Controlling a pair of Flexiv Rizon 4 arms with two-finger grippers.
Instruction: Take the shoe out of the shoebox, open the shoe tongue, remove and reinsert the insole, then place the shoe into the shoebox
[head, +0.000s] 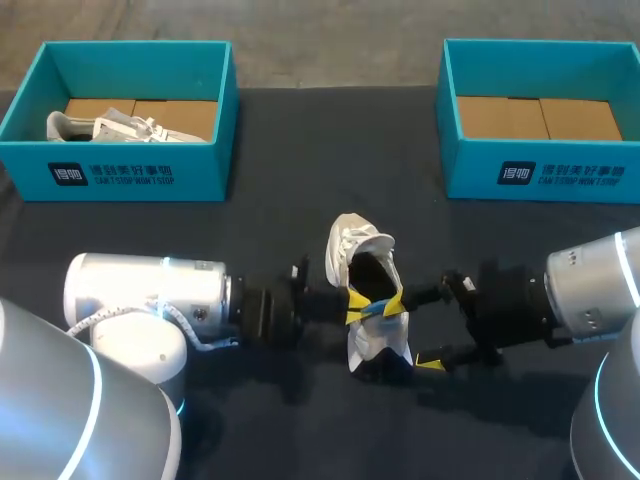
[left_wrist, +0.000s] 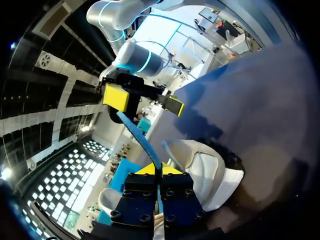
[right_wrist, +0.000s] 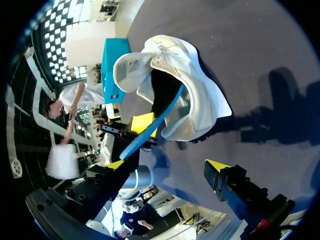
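Note:
A white shoe (head: 365, 290) stands on the dark table (head: 300, 150) between my two arms, its opening up and its tongue (right_wrist: 131, 70) folded back. A thin blue insole (right_wrist: 159, 117) sticks out of the opening. My left gripper (left_wrist: 159, 170) is shut on the insole (left_wrist: 142, 142) beside the shoe (left_wrist: 207, 170). The insole's free end comes close to one finger (left_wrist: 116, 97) of my right gripper (head: 412, 332). That gripper (right_wrist: 167, 165) stands wide open at the shoe's other side, with one fingertip by the insole and the other near the heel.
A teal shoebox (head: 130, 180) at the back left holds another white shoe (head: 110, 127). A second teal shoebox (head: 540, 175) at the back right shows only its cardboard floor. Dark table lies between the boxes and the shoe.

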